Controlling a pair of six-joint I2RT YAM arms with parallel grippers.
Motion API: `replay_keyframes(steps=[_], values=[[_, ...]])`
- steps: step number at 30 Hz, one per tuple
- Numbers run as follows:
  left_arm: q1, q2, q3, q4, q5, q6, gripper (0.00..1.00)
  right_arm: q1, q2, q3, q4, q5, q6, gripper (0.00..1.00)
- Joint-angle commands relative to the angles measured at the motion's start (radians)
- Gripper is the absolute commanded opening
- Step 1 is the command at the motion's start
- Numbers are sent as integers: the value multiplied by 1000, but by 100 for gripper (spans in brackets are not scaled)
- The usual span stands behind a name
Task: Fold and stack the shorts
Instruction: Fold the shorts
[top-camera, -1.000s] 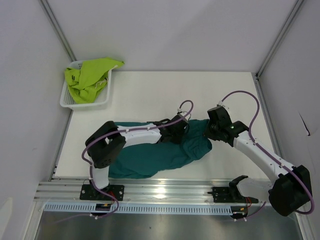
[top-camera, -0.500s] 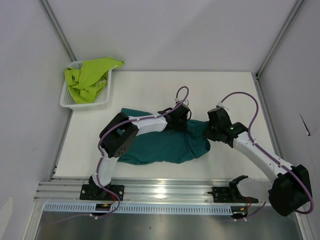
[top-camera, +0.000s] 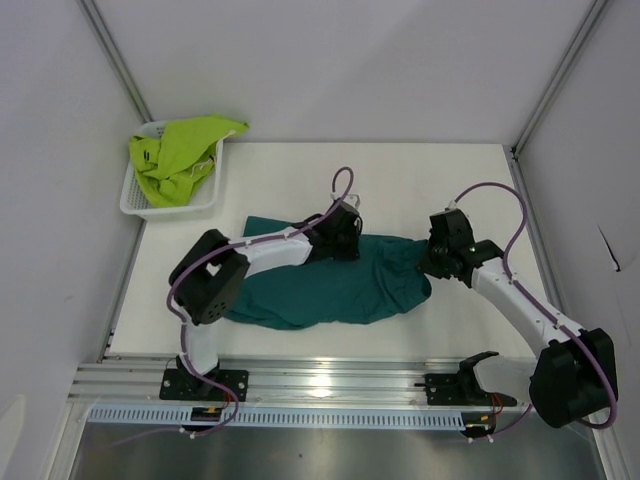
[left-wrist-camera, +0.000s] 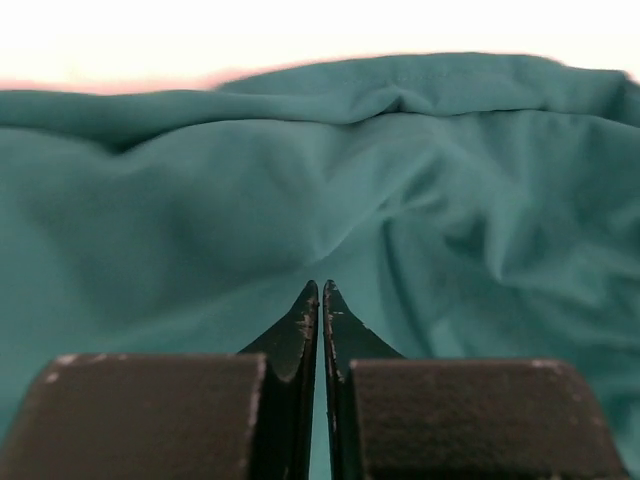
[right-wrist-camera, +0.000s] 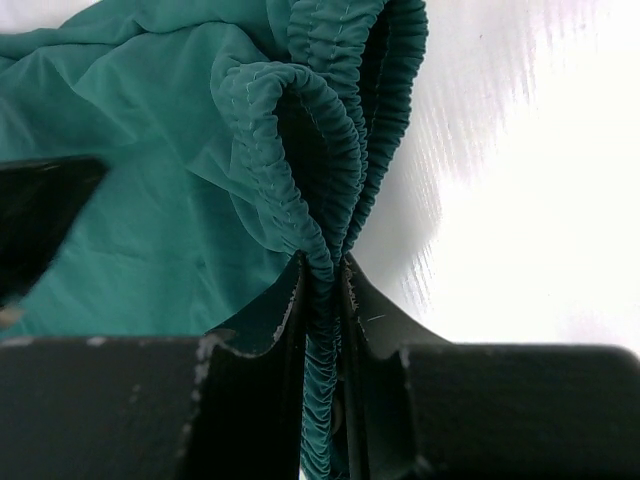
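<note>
Left gripper (top-camera: 340, 236), top view: on upper edge of teal shorts (top-camera: 320, 292), spread mid-frame on surface (top-camera: 300, 180); right gripper (top-camera: 432, 262) at their right end. Lime shorts (top-camera: 180, 155) heaped in basket (top-camera: 135, 204), upper left.
Left wrist view: left gripper (left-wrist-camera: 320, 298) pressed shut over teal shorts (left-wrist-camera: 450, 200); whether fold is caught, cannot tell.
Right wrist view: right gripper (right-wrist-camera: 322, 270) clamped on gathered waistband (right-wrist-camera: 300, 115).
Risk: left tips may hold nothing or single layer, so lifting would skew fold; waistband could slip from narrow right pinch.

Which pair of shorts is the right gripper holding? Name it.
The dark teal shorts on the table: the right gripper pinches their gathered waistband. The lime shorts lie in the white basket.
</note>
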Motion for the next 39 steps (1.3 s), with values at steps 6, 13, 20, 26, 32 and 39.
replay_keyframes(steps=[6, 13, 20, 26, 32, 39], values=[[81, -108, -45, 73, 27, -17, 0, -15, 16, 82, 25, -34, -45, 0], [133, 22, 54, 70, 28, -14, 0, -15, 22, 99, 25, -56, -56, 0], [134, 71, 104, 47, -28, -45, 0, -15, 23, 167, -16, -96, -90, 0], [114, 96, 162, -28, -87, -111, 0, -15, 31, 295, -93, -143, -154, 0], [93, 106, 190, -25, -72, -178, 0, -15, 57, 385, -128, -174, -174, 0], [48, 117, 252, -7, -22, -201, 0, -93, 91, 468, -188, -205, -222, 0]])
